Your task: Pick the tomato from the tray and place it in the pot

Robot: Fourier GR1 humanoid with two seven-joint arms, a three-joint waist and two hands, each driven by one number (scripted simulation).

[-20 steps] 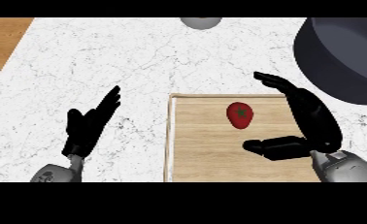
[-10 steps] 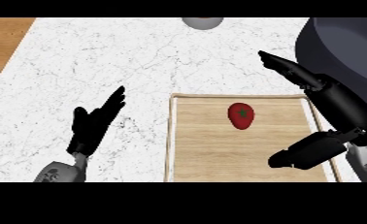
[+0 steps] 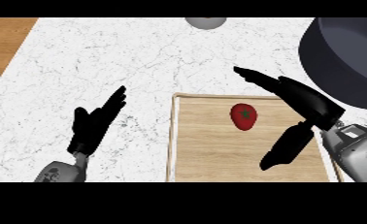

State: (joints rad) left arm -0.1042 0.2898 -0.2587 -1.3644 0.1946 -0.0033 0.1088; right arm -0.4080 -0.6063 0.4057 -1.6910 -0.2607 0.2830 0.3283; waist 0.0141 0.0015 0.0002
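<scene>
We see the tomato (image 3: 243, 116) lying on the wooden tray (image 3: 208, 160), toward its far half and untouched. Our right hand (image 3: 305, 109) hangs over the tray's right side, spread wide with fingers straight and thumb low, holding nothing; the tomato sits in the gap to its left, apart from both. Our left hand (image 3: 93, 126) hovers open above the tabletop (image 3: 108, 58), left of the tray. The dark pot (image 3: 342, 58) stands at the far right. Our worry: the tomato is round and may roll if 1 finger nudges it first. The pot's rim is close to the wrist, so a low lift could clip it.
</scene>
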